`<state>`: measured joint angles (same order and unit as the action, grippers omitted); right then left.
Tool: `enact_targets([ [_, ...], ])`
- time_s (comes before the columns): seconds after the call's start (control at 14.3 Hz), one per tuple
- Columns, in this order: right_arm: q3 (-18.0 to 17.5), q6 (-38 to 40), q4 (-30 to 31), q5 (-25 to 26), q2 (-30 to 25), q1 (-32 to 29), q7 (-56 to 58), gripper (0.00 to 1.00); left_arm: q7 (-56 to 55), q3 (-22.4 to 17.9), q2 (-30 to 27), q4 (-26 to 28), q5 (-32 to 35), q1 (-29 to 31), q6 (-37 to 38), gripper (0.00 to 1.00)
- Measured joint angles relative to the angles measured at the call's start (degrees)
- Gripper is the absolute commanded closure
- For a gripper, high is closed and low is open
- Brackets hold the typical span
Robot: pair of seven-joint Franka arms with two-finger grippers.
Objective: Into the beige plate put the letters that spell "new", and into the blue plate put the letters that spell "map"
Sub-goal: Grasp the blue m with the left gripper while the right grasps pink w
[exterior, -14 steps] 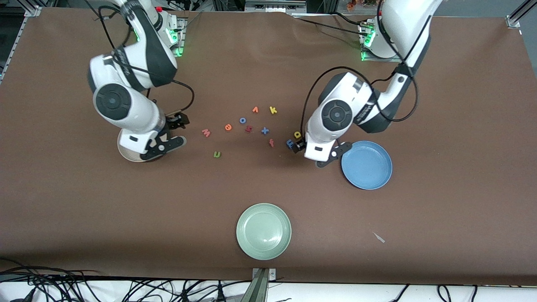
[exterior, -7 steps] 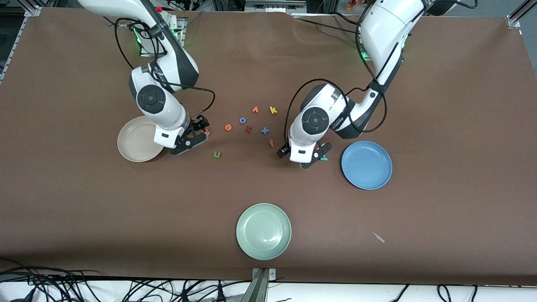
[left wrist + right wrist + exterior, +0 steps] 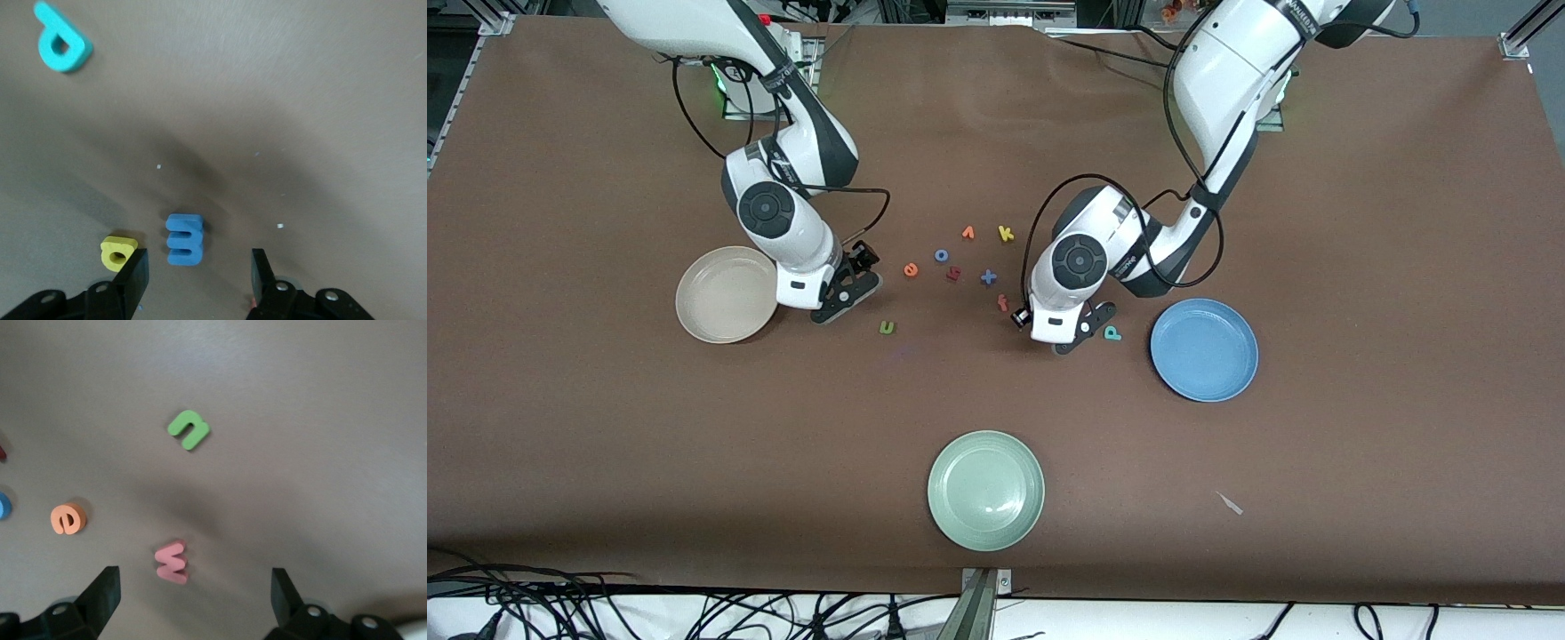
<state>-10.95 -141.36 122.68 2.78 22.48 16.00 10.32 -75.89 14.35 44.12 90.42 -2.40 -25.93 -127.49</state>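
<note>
Blue m (image 3: 183, 239), light and soft, framed by parted left gripper (image 3: 199, 275); flat sides to be pinched. Yellow a (image 3: 118, 252) at its 9 o'clock. Right gripper (image 3: 193, 590) is spread over pink w (image 3: 171, 562).

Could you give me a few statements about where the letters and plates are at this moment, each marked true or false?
1. The blue plate holds the blue m. False: the plate is bare; the m lies on the table between the left gripper fingers.
2. The teal p lies on the table beside the blue plate. True.
3. The right gripper is shut on the pink w. False: it is open, with the w on the table under it.
4. The beige plate holds no letters. True.
5. The green n is in the green plate. False: it lies on the table.
</note>
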Motion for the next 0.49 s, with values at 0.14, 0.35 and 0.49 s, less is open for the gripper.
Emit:
enact_targets([
  [0.14,-0.3,-2.5,0.9,1.3,1.4,0.6,0.0,0.04,0.0,0.0,0.6,0.1,0.0,-0.3,0.0,0.34],
  [0.35,-0.4,-3.7,1.6,2.3,2.5,1.2,0.1,0.11,0.0,0.0,0.7,0.3,0.1,-0.4,0.0,0.46],
  [0.49,-0.4,-3.8,1.9,2.8,2.8,1.3,0.2,0.18,0.0,0.0,0.7,0.8,0.2,-0.4,0.0,0.51],
])
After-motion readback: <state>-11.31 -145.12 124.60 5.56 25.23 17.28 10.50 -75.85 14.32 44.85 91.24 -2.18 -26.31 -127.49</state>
